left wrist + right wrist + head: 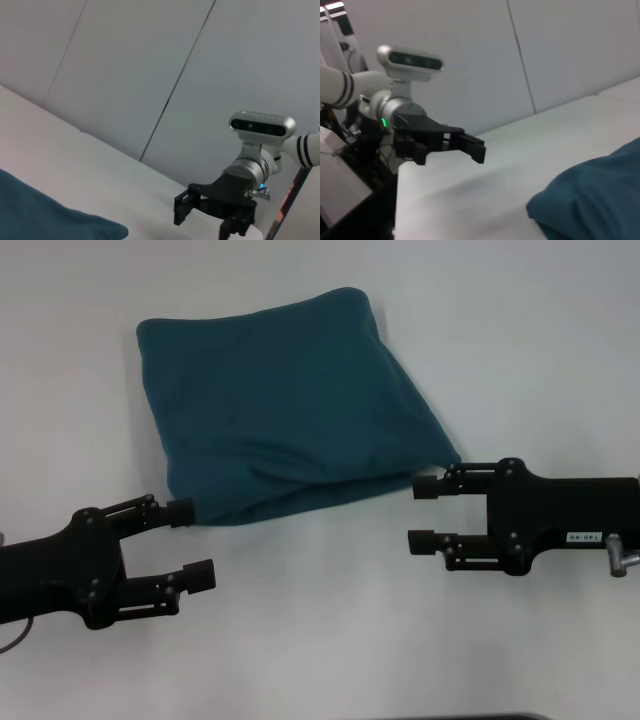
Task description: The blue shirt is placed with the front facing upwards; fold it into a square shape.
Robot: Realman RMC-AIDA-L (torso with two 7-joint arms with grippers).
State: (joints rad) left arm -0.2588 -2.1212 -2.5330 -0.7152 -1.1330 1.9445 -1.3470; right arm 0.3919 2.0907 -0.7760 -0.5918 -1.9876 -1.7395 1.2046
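From the head camera, the blue shirt lies on the white table as a folded, roughly square bundle, plain side up, with its near edge a little rumpled. The left gripper sits at the near left corner of the shirt, its fingers spread wide with nothing between them; the upper fingertip is well above the cloth edge. The right gripper is at the near right corner, also spread and holding nothing, its upper fingertip well above the shirt's corner. In the left wrist camera, a corner of the shirt rests on the table, and the right gripper shows farther off across it, fingers apart, with a pale panelled wall behind. In the right wrist camera, the shirt bulges up from the table, and the left gripper hangs beyond it over the table edge, apart from the cloth.
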